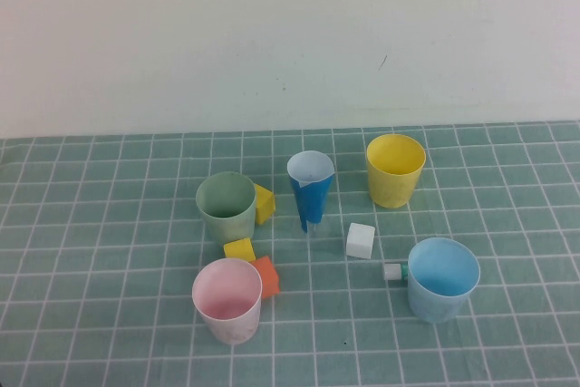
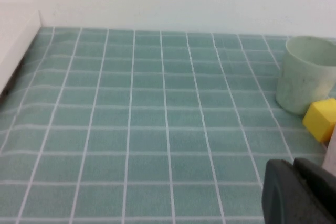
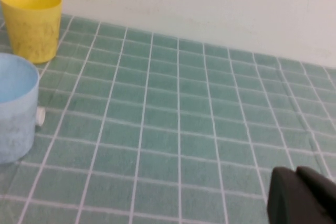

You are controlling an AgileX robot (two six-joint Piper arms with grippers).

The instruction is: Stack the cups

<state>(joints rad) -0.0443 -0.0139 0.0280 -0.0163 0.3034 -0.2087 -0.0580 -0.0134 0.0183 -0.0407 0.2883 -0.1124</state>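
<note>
Both grippers are closed on nothing: your left gripper (image 2: pixel 299 190) and right gripper (image 3: pixel 302 195) show only as dark tips at the lower right of their wrist views. You see five empty, upright, unstacked cups: sage green plastic cup (image 1: pixel 227 207) centre-left, pale pink cup (image 1: pixel 227 300) lower left, blue cup upper centre, yellow cup (image 1: pixel 395 169) upper right, light blue cup (image 1: pixel 442 278) lower right. Neither arm appears in your high view.

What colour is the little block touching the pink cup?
Orange block, clearest in the high view, beside the pink cup.
</note>
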